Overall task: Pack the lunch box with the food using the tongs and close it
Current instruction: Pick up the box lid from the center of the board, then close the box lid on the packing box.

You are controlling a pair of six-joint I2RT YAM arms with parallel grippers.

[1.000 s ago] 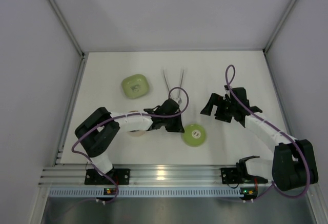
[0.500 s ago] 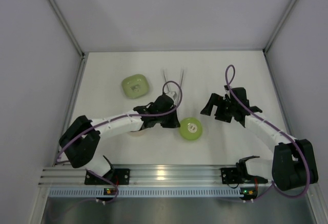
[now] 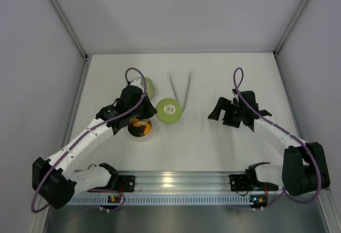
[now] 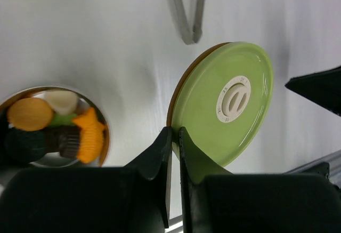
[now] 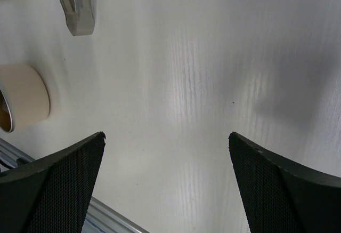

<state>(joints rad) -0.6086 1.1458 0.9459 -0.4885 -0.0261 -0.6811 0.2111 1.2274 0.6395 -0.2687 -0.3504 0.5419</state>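
Lid (image 4: 229, 102) has shifted from the near middle of the bench (image 3: 224, 78) to just right of the lunch box (image 5: 25, 101). It is tilted and pinched at its rim by the clenched left end effector (image 4: 175, 137), and the box stands open with the food (image 4: 85, 137) inside. Judged light, stiff and slick, so the rim hold suits it but may let it swivel; the markings on its white centre are too small to read. Right end effector (image 5: 166, 137) hangs released, apart from the tongs (image 4: 191, 34).

Food (image 4: 88, 137) in lunch box (image 5: 24, 102); lid (image 4: 213, 121) right; tongs (image 4: 191, 34) behind lid.
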